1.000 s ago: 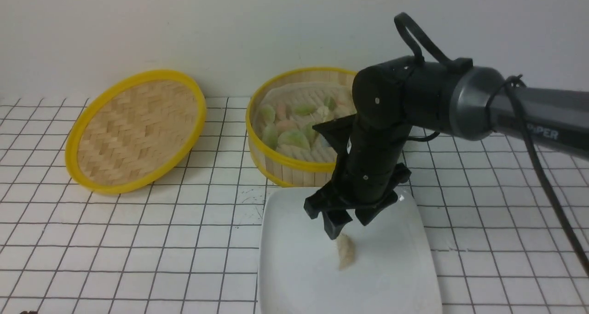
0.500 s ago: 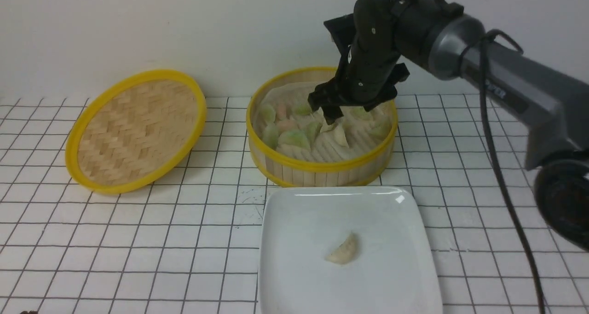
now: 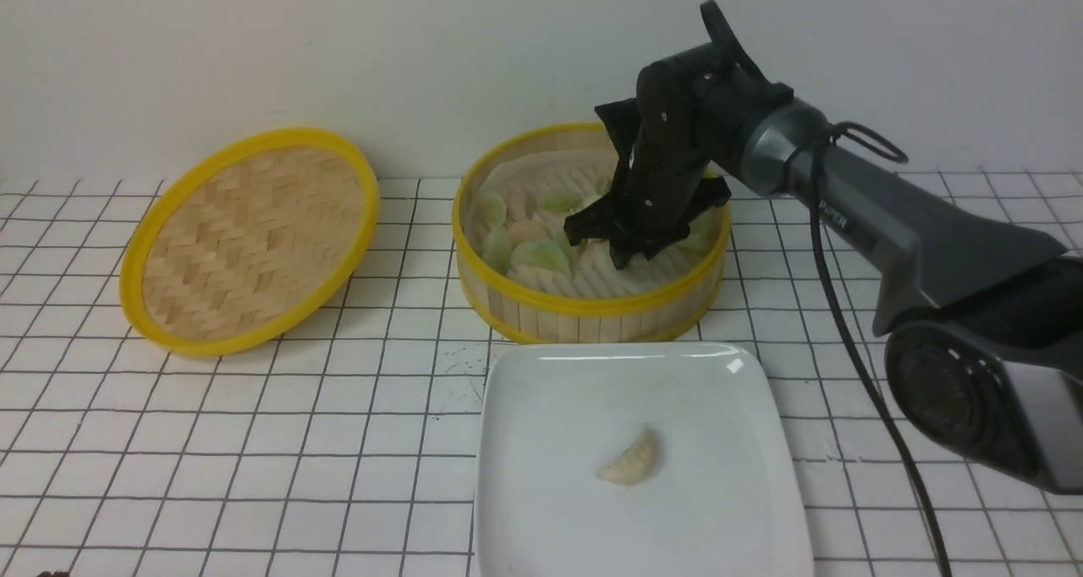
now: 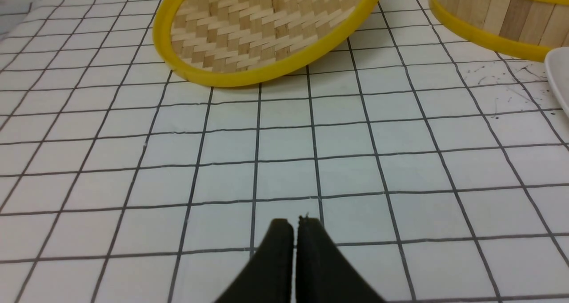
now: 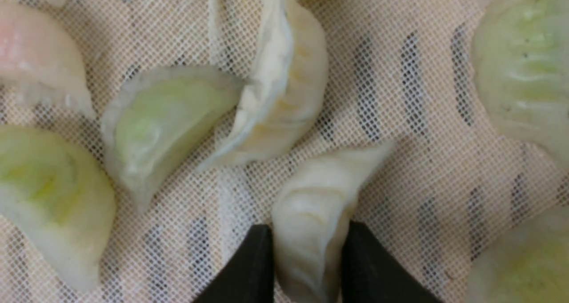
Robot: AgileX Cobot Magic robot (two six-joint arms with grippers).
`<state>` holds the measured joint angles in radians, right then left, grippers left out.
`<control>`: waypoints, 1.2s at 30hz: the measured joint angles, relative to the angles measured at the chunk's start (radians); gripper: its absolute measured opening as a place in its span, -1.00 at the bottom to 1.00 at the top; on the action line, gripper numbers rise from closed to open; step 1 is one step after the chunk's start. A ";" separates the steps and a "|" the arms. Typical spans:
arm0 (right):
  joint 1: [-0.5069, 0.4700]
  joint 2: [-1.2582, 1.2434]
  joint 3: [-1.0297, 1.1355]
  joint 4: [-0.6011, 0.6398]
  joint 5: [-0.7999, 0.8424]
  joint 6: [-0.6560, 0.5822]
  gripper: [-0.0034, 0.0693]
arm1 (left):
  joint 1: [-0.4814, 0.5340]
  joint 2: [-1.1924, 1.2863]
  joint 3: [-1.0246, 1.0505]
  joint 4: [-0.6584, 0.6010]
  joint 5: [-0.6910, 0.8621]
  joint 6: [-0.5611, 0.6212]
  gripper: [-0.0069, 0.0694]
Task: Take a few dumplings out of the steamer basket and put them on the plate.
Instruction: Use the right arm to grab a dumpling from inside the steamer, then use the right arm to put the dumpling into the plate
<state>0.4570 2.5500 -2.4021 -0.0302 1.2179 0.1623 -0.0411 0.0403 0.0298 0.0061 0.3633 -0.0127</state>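
The steamer basket (image 3: 592,310) stands at the back middle with green, pinkish and cream dumplings on its white liner. My right gripper (image 3: 622,251) is down inside it. In the right wrist view its fingers (image 5: 253,267) press both sides of a cream dumpling (image 5: 311,205) that lies on the liner. A second cream dumpling (image 5: 284,103) lies just beyond it. One cream dumpling (image 3: 630,463) lies on the white plate (image 3: 541,391) in front of the basket. My left gripper (image 4: 295,223) is shut and empty above the tiled table; it does not show in the front view.
The flat woven lid (image 3: 250,239) leans at the back left and also shows in the left wrist view (image 4: 266,27). Green dumplings (image 5: 164,121) lie close beside the gripped one. The basket wall (image 4: 498,23) and the plate's edge (image 4: 561,76) show in the left wrist view.
My right gripper let go of a dumpling on the plate, rose, swung back over the basket, and has now dropped into it around another cream dumpling.
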 joint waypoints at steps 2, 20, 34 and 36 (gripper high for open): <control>-0.002 -0.004 0.000 0.001 0.008 -0.003 -0.43 | 0.000 0.000 0.000 0.000 0.000 0.000 -0.83; 0.051 -0.657 0.670 0.210 0.027 -0.052 -0.43 | 0.000 0.000 0.000 0.000 0.000 0.000 -0.83; 0.099 -0.573 0.947 0.152 -0.150 -0.013 0.15 | 0.000 0.000 0.000 0.000 0.000 0.000 -0.83; 0.099 -0.571 0.933 0.138 -0.136 -0.005 0.33 | 0.000 0.000 0.000 0.000 0.000 0.000 -0.83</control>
<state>0.5555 1.9786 -1.4691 0.1075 1.0822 0.1576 -0.0411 0.0403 0.0298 0.0061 0.3633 -0.0127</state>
